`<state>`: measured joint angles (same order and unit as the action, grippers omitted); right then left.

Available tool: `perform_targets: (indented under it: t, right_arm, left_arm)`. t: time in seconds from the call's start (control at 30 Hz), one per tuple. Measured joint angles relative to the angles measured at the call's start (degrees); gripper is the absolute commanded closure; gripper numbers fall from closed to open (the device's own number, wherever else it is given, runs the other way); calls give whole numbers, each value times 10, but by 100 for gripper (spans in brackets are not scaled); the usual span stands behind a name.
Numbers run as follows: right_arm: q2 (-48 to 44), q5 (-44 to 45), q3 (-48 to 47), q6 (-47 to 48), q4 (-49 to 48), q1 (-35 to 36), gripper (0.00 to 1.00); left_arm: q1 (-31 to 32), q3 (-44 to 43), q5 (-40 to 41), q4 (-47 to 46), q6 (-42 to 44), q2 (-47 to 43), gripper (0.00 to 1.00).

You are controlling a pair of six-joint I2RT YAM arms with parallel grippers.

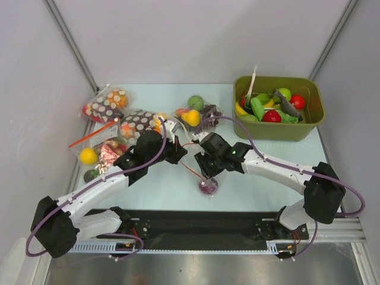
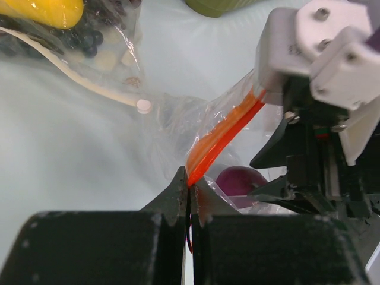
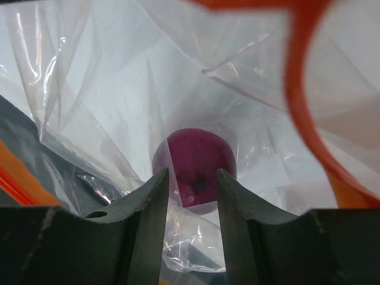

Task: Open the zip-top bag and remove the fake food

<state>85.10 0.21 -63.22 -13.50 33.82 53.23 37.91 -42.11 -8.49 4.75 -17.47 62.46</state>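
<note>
Bag [image 3: 119,89] edges cropped | purple piece [image 3: 193,148] partly behind right hand [image 3: 191,173]

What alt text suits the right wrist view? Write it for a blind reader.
The right end effector reaches into the open zip-top bag, its parted fingers framing a round purple piece of fake food beyond them. The bag's orange-red zip strip curves across the top and right.

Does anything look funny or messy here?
Yes. The zip-top bag is pulled crooked: the left pincer pinches its orange zip strip, and the right pincer pokes into the open mouth toward the purple piece. Other bags lie heaped on the left.
</note>
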Motion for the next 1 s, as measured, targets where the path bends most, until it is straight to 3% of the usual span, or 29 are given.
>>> perform_targets:
  t: [0.63,0.67,0.83,1.0]
  right_arm:
    - [30,32,49,-62,-58,17,53]
    - [31,28,49,-63,-58,15,53]
    - [36,-4,49,-64,-48,9,50]
    - [27,-40,54,-65,-25,9,42]
  left_arm:
    - [40,29,12,-4,-2,-16,99]
    - [45,33,14,-5,-4,-17,98]
    - [58,56,24,-12,-14,-29,65]
    - [59,74,29,-19,-25,-54,63]
